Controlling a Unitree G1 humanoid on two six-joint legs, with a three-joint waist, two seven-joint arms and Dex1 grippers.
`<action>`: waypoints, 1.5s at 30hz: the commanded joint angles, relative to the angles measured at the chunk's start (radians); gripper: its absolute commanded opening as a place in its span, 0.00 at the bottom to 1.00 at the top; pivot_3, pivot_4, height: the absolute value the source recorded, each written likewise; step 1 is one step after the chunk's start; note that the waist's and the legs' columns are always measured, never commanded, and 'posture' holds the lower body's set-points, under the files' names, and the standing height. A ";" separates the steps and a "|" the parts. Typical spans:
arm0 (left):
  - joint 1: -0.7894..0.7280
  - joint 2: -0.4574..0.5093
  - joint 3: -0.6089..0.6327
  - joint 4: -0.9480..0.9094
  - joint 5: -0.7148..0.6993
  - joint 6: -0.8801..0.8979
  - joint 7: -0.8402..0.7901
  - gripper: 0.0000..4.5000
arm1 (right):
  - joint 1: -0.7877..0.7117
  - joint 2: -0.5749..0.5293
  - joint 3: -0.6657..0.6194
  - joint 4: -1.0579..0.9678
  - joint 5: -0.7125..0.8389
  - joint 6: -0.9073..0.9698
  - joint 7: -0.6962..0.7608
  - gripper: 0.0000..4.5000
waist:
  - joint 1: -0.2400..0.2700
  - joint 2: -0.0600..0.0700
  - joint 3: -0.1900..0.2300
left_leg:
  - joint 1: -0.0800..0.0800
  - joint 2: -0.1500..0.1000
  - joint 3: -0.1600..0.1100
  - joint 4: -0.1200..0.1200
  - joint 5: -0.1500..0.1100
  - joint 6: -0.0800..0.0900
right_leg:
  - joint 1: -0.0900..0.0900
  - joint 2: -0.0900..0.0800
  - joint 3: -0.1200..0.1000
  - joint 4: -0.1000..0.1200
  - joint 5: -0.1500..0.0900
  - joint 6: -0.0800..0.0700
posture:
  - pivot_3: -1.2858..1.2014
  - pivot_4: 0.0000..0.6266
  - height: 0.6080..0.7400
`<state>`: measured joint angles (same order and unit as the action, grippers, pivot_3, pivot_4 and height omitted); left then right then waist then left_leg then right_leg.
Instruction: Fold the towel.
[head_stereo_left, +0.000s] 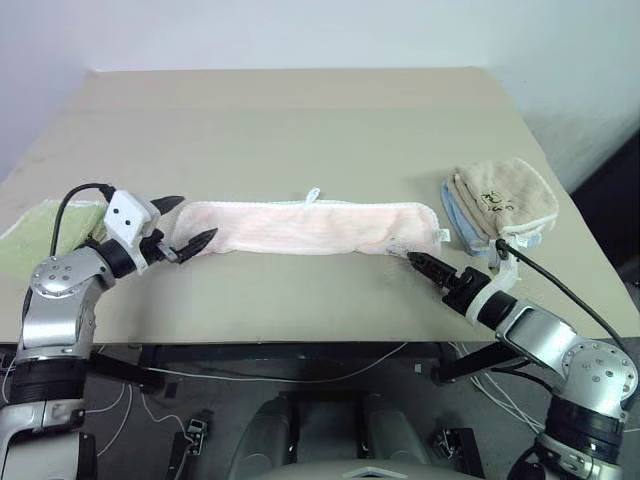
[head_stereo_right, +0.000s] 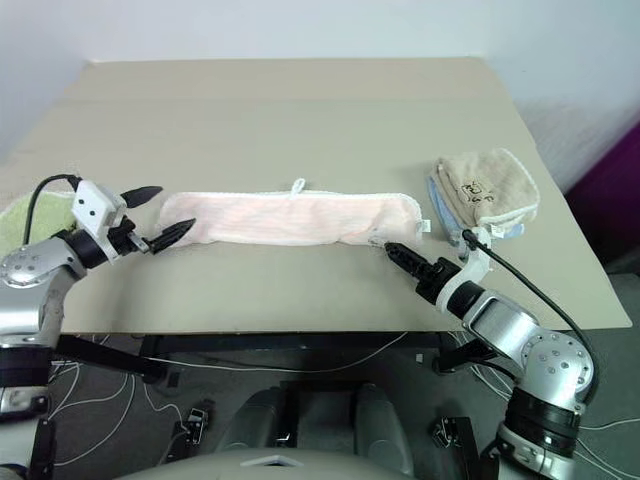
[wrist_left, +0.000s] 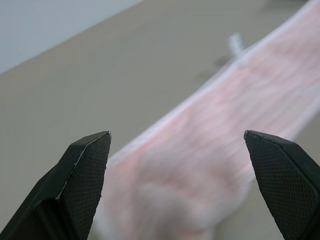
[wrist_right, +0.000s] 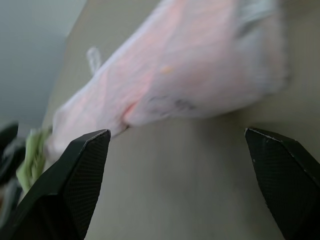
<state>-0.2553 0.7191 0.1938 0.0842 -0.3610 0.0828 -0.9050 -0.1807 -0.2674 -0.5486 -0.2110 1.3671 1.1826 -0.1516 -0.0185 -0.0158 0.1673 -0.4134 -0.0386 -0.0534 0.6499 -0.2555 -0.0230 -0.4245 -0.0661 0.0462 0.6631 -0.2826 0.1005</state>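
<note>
Currently the towel (head_stereo_left: 305, 227) lies flat on the table (head_stereo_left: 300, 120) as a long, narrow pink band running across the robot's front, with its white loop tag (head_stereo_left: 313, 194) projecting from the far edge near the middle.

The head views show the full length of the towel and both of its ends. The left wrist view shows the pink terry surface, the white edging and the loop tag, seen between that arm's own two fingers. The right wrist view shows the opposite end of the towel, a small dark print on its near edge, and a strip of light green cloth (wrist_right: 31, 155) beyond the far end.

The left gripper (head_stereo_left: 184, 222) is at the towel's left end. Its jaws stand wide apart and hold nothing; one fingertip is just beside the end of the cloth.

The right gripper (head_stereo_left: 424, 265) is just in front of the towel's right end. Its jaws stand wide apart and hold nothing, with bare table between the fingers.

A stack of folded beige and blue cloths (head_stereo_left: 500, 205) rests to the right of the towel, apart from it. The light green cloth lies at the table's left edge.
</note>
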 joint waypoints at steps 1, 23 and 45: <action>0.020 -0.021 -0.021 -0.108 -0.034 0.044 -0.006 0.99 | -0.034 0.028 -0.019 0.068 0.107 -0.054 -0.158 1.00 | -0.001 0.000 0.000 | 0.001 0.000 0.000 0.000 0.000 0.000 | 0.000 0.000 0.000 0.000 0.000 0.000 | 0.52 0.24 1.00; 0.041 -0.150 -0.114 -0.200 -0.009 0.083 0.048 1.00 | -0.080 0.053 0.076 0.108 0.200 -0.301 -0.376 0.19 | 0.001 0.000 -0.001 | 0.006 0.000 0.001 0.000 0.000 0.000 | 0.007 0.003 -0.001 -0.001 0.000 0.000 | 0.52 0.24 1.00; 0.038 -0.168 -0.141 -0.165 0.020 0.055 0.039 1.00 | -0.176 -0.341 0.239 0.047 -0.044 -0.236 -0.036 0.00 | 0.004 0.000 -0.001 | 0.006 0.000 0.001 0.000 0.000 0.001 | 0.008 0.003 -0.002 -0.003 0.000 0.000 | 0.52 0.24 1.00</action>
<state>-0.2099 0.5514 0.0508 -0.0613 -0.3436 0.1613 -0.8681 -0.3163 -0.5780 -0.3394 -0.1082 1.3674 0.9386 -0.2449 -0.0149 -0.0156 0.1667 -0.4079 -0.0383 -0.0528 0.6504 -0.2557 -0.0223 -0.4162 -0.0631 0.0446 0.6601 -0.2828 0.1007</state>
